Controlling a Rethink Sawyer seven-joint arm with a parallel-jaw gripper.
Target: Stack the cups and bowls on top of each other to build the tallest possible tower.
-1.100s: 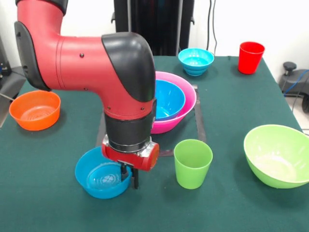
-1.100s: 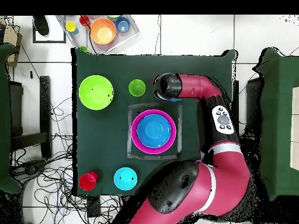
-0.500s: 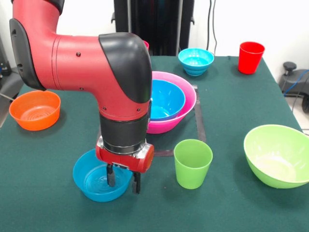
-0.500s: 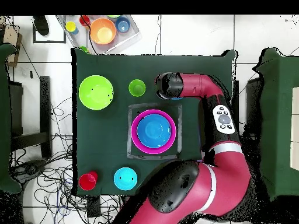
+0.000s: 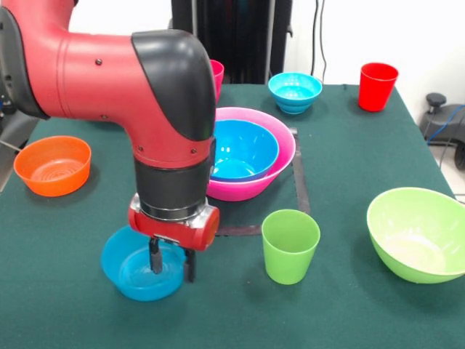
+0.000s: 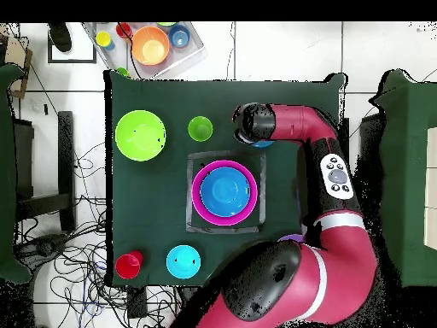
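A: Blue bowl (image 5: 139, 271) down front, glossy and shallow. Claw (image 5: 171, 264) straddling its right rim, one finger inside, one outside, but can't tell if actually pinched or loose.

B: Same here. Big pink bowl (image 5: 272, 166) mid-table inside a dark taped square (image 5: 300, 182), with another blue bowl (image 5: 243, 149) nested in it, purple edge peeking underneath. Green cup (image 5: 290, 246) just in front, big lime bowl (image 5: 419, 233) off to the side, orange bowl (image 5: 53, 165) opposite.

A: Far edge: ribbed blue bowl (image 5: 294, 91), red cup (image 5: 377, 86). Dark green cloth (image 5: 341, 167) over the table, white wall behind, cables all over the floor (image 6: 64, 248). No readable writing anywhere.
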